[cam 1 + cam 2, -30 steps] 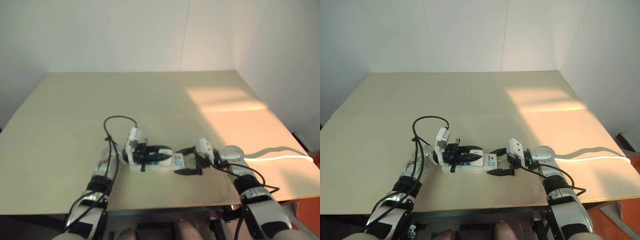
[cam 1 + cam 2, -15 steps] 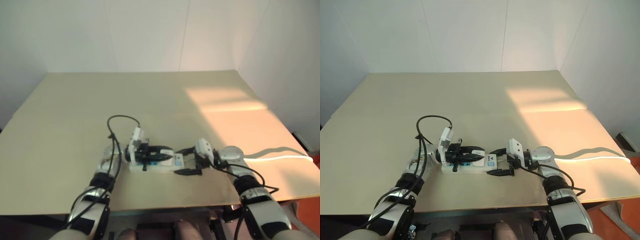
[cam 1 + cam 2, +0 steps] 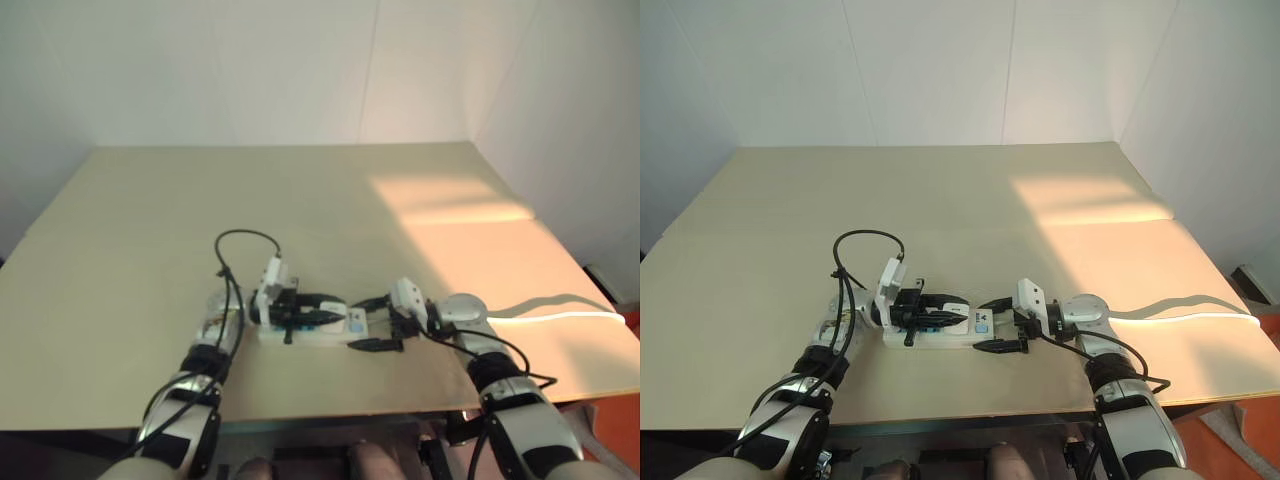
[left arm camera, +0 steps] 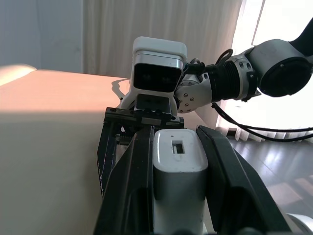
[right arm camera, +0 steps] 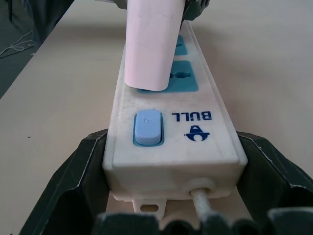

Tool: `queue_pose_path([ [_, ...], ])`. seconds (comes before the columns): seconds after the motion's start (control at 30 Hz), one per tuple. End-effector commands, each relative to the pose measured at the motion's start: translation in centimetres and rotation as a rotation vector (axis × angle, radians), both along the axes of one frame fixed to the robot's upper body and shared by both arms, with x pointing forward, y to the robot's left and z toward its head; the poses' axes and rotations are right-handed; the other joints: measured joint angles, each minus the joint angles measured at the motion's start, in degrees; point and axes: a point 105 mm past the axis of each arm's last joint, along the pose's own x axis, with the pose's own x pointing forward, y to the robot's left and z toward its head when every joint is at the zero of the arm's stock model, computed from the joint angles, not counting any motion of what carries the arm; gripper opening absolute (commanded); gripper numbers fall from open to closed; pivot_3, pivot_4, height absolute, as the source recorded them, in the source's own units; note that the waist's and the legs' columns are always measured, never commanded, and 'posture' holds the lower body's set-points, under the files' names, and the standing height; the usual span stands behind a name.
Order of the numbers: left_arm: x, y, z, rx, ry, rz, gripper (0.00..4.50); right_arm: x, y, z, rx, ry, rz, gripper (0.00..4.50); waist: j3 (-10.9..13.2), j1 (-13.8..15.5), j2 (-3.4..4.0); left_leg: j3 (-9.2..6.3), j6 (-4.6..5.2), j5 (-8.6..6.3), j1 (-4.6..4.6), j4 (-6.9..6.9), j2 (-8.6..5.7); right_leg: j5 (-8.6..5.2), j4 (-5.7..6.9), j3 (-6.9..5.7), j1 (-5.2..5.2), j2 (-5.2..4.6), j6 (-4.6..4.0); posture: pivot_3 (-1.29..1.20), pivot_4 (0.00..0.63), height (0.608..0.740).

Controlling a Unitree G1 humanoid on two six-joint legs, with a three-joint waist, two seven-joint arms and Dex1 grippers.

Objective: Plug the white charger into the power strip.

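The power strip (image 5: 172, 147) lies on the tan table (image 3: 940, 200) in front of me, its blue switch (image 5: 146, 127) towards my right gripper. My right gripper (image 3: 988, 323) is shut on that switch end, one black finger (image 5: 73, 181) along each long side. My left gripper (image 3: 960, 308) reaches in from the other end, shut on the white charger (image 4: 178, 166). The charger (image 5: 151, 44) stands tilted, with its lower end down on the blue socket (image 5: 180, 78) nearest the switch. Its pins are hidden.
A thin white cable (image 3: 1185, 316) runs from the strip's switch end across the sunlit right side of the table to its right edge. The table's front edge lies just below both grippers. White walls close off the back and the right.
My left forearm has swung in a little and the gripper has tipped slightly with the charger over the strip. The right gripper and the strip have stayed put.
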Motion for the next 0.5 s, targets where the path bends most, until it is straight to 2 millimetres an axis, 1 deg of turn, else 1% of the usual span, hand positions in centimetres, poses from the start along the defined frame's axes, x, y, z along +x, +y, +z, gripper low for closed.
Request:
queue_pose_path([
  [0.03, -0.6, 1.7, -3.0, 0.089, 0.066, 0.036, 1.02, -0.4, 0.4, -0.3, -0.011, -0.005, 0.021, 3.43, -0.04, -0.04, 0.02, 0.00, 0.00, 0.00, 0.01, 0.00, 0.01, 0.00, 0.00, 0.00, 0.01, 0.01, 0.00, 0.00, 0.150, 0.740],
  [0.2, -0.7, 2.8, -3.4, 0.100, 0.065, 0.066, 1.02, -0.4, 0.5, -0.3, -0.007, -0.007, 0.019, 3.43, -0.10, -0.40, 0.07, 0.02, 0.00, 0.00, 0.26, -0.06, 0.04, -0.04, 0.00, 0.03, 0.25, 0.06, 0.02, 0.00, 0.150, 0.740],
  [0.33, -0.5, 3.4, -4.5, 0.160, 0.065, 0.091, 1.02, -0.4, 0.7, -0.3, -0.005, -0.013, 0.017, 3.43, -0.13, -0.73, 0.09, 0.03, 0.01, -0.01, 0.51, -0.13, 0.06, -0.08, 0.00, 0.05, 0.39, 0.09, 0.02, 0.00, 0.150, 0.740],
  [0.5, -0.3, 3.5, -4.7, 0.156, 0.083, 0.104, 1.02, -0.3, 0.7, -0.3, -0.004, -0.014, 0.015, 3.43, -0.26, -0.82, 0.10, 0.03, 0.01, -0.01, 0.63, -0.15, 0.05, -0.11, 0.00, 0.07, 0.50, 0.10, 0.03, 0.00, 0.150, 0.740],
])
